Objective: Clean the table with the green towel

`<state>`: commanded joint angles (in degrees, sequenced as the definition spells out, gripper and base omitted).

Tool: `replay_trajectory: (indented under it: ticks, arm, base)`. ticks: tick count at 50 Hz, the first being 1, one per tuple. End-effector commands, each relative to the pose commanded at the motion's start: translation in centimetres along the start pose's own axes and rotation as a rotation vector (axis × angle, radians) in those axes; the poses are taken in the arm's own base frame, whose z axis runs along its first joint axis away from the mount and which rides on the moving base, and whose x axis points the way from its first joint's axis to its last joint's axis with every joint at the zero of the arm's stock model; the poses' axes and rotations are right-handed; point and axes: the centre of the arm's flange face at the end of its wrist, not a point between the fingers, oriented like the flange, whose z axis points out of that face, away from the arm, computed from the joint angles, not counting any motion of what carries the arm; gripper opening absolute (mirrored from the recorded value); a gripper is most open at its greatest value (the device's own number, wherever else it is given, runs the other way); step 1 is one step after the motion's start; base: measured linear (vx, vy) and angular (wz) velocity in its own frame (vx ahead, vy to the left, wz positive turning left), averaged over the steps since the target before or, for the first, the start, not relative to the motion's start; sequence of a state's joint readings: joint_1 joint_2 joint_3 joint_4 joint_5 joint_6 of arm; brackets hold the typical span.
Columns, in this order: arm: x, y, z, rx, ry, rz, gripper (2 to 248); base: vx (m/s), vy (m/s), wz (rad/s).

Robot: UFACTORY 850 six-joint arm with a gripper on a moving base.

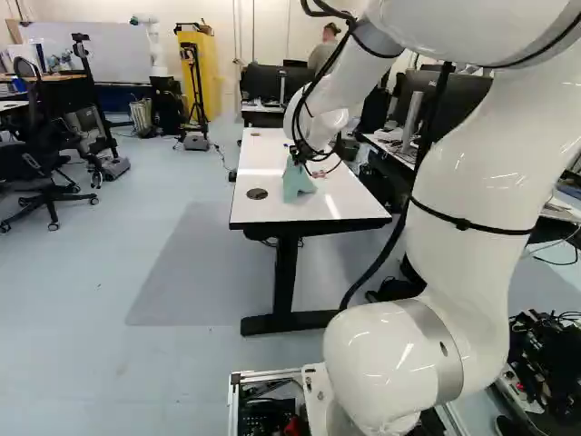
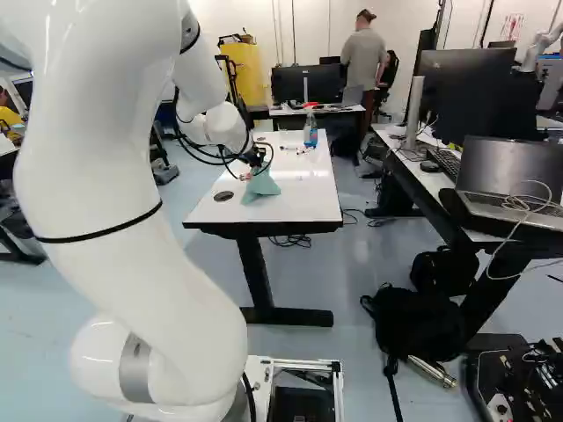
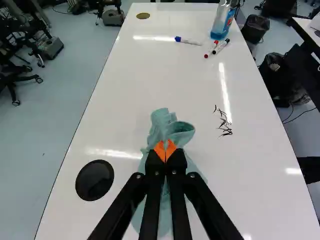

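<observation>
My gripper [image 2: 257,167] is over the near part of the white table [image 2: 299,198], pinching the green towel [image 2: 261,185]. In the wrist view the gripper [image 3: 165,152] is shut on the towel [image 3: 167,125]; its orange pads meet on the cloth. Part of the towel bunches up ahead of the fingertips, and the rest spreads out beneath the fingers. Black scribbled marks [image 3: 223,121] are on the white tabletop [image 3: 175,75], ahead of the gripper and off to one side, apart from the towel.
A spray bottle [image 3: 223,20] with blue liquid and several markers [image 3: 189,41] stand or lie at the table's far part. A black round cap [image 3: 94,180] sits in the tabletop beside the gripper. Desks with monitors [image 2: 475,97] flank the table. Another robot [image 1: 155,45] is far back.
</observation>
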<state>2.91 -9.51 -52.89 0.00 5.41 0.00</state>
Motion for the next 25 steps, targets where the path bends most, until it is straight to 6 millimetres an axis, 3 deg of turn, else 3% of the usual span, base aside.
replay_trajectory:
  ticks: [25]
  arm:
    - [-1.6,0.0,2.4,0.000,-0.051,0.000,21]
  base:
    - [0.000,0.000,0.000]
